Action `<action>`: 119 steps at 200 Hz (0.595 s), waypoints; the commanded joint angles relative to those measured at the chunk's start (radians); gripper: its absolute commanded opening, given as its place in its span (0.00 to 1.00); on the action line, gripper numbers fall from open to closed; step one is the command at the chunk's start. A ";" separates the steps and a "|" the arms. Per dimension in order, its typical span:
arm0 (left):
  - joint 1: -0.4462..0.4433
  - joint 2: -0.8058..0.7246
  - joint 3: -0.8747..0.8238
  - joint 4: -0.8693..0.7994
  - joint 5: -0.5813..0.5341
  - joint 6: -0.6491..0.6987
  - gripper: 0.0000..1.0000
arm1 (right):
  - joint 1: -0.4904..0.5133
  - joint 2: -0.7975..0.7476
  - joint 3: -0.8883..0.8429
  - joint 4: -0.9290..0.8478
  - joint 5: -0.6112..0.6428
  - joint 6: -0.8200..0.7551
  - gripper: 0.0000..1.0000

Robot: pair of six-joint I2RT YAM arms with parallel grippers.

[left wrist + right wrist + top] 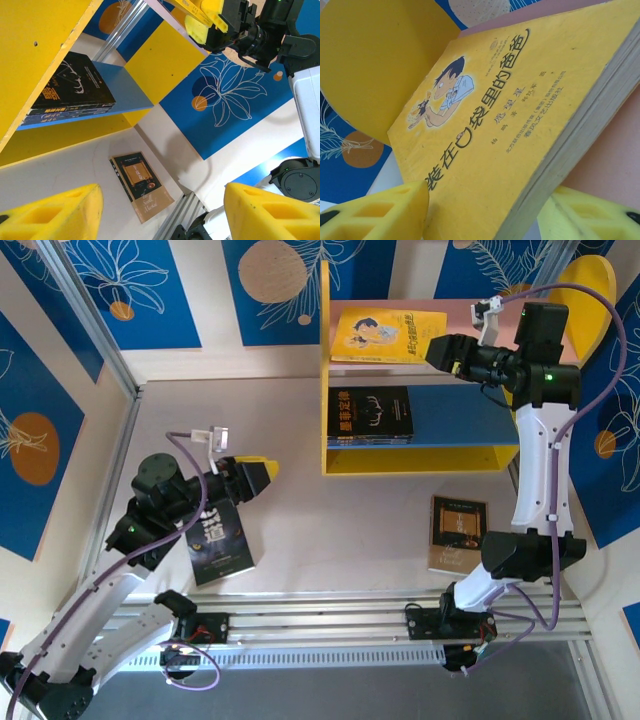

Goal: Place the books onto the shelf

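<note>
The shelf (460, 416) stands at the back right. A yellow book (385, 335) lies flat on its pink upper board. Its corner (510, 115) sits between the fingers of my right gripper (434, 350) (485, 205), which stand open, wider than the book is thick. A stack of dark books (370, 415) (70, 85) rests on the blue lower board. A brown book (457, 532) (142, 185) lies on the table in front of the shelf. A dark book (220, 540) lies beside my left arm. My left gripper (262, 476) (162, 210) hovers open and empty left of the shelf.
Blue patterned wall panels surround the table, with a metal post (90, 310) at the back left. An aluminium rail (330, 625) carrying both arm bases runs along the near edge. The right arm's white link (540, 470) stands just right of the shelf's side.
</note>
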 commanded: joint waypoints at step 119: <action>-0.006 -0.025 0.024 -0.012 -0.021 0.017 0.66 | -0.090 0.049 0.092 -0.091 -0.188 -0.078 0.27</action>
